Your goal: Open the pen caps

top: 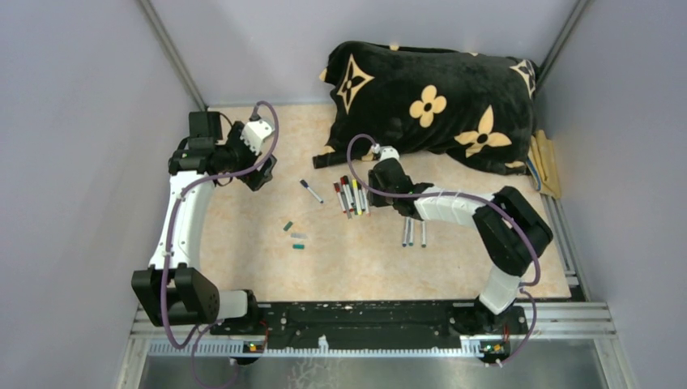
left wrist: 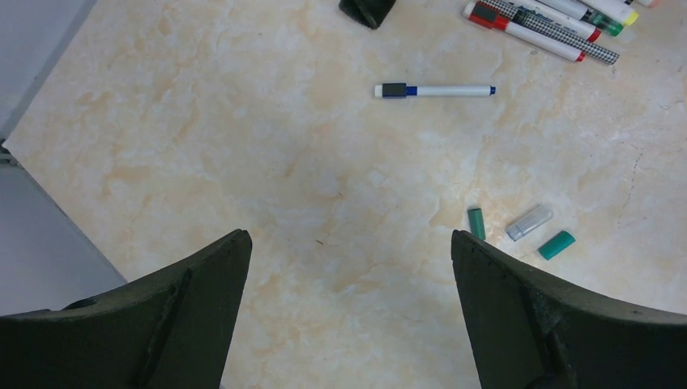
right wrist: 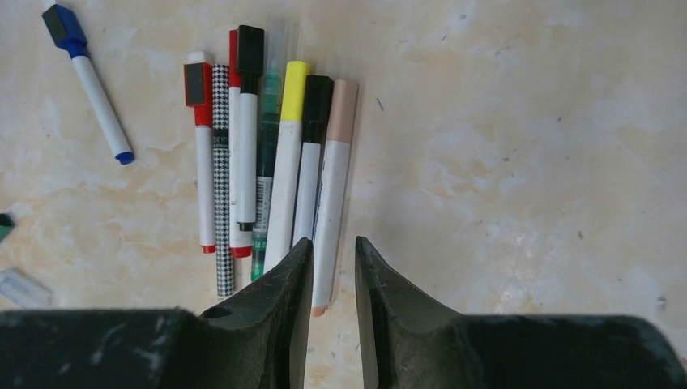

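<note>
Right fingers (right wrist: 296, 284) are nearest the lens: almost closed, just a slit, nothing in them. Tips sit over the tail ends of the pen row (right wrist: 267, 162), right above the peach-capped pen (right wrist: 332, 186) on the row's 3 o'clock edge. Reads as lining up on the outermost pen so the neighbours don't get dragged.

Row lies caps at 12, tails at 6, barrels touching. Tail is the free end to grab, which leaves the cap end for the other arm.

Left fingers (left wrist: 202, 284) are spread wide and empty, hovering over bare table (left wrist: 243, 162). Likely waiting to take a cap.

Blue pen (left wrist: 435, 90) lies alone, cap on, at 9 o'clock of the row in the top view.

Green cap (left wrist: 475, 223), clear cap (left wrist: 529, 221) and teal cap (left wrist: 556, 244) are bunched at 7 o'clock of the row, left-arm side. Looks like the drop spot.

Three barrels (top: 413, 232) lie side by side at 4 o'clock of the row, by the right arm. Probably the done pile.

My read: three opened, and most of the row plus the blue one are left to do.
</note>
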You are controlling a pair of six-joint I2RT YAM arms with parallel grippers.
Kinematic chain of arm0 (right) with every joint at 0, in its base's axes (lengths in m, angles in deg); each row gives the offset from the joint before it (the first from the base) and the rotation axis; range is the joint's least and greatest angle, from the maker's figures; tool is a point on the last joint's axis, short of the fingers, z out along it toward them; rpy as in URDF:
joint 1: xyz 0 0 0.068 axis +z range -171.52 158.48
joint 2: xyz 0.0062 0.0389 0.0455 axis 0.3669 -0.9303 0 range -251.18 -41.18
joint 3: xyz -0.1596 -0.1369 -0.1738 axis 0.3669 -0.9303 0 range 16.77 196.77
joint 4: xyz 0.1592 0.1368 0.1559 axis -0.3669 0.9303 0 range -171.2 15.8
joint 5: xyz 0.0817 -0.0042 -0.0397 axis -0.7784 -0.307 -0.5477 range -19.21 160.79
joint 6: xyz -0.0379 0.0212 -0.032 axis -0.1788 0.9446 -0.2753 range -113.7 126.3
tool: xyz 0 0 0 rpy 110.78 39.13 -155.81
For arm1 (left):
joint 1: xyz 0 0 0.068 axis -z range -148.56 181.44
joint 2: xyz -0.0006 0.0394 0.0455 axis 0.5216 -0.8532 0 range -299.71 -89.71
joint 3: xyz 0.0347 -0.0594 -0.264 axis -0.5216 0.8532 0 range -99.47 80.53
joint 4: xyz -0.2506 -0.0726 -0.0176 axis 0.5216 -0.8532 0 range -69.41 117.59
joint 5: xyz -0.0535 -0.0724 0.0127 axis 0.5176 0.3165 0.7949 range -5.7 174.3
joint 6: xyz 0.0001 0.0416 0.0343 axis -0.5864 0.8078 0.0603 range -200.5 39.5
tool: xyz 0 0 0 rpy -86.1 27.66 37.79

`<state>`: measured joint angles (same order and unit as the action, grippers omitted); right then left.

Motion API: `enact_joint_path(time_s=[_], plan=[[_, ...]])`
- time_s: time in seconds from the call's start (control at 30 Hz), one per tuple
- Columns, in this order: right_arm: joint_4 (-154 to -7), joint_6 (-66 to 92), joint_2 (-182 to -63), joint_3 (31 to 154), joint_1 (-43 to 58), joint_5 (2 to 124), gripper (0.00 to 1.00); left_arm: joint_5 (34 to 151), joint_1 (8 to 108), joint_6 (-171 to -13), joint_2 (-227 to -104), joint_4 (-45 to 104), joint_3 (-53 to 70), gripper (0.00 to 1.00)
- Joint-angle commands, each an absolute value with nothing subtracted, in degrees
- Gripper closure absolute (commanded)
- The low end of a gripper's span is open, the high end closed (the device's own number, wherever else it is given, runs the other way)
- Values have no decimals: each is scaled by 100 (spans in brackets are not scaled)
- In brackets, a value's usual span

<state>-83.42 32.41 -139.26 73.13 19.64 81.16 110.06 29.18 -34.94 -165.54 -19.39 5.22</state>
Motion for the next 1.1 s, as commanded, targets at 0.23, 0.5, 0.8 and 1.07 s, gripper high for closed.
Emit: enact_joint_path(time_s=[0.23, 0.5, 0.8, 1.07], plan=[[-8578, 3116, -14577, 7825, 2016, 7855, 75, 11437, 2879, -3626, -16442, -2316, 695, 1], [-8429, 2913, -14942, 7882, 2021, 8281, 82, 11739, 2874, -3439, -16319, -2586, 706, 1], [-8437, 2726, -14952, 7800, 2101, 8357, 87, 12104, 2880, -3469, -16231, -2561, 764, 1], [-8454, 2716, -13997, 7408, 2038, 8146, 100, 12562, 2895, -3226, -16361, -2708, 1011, 1]])
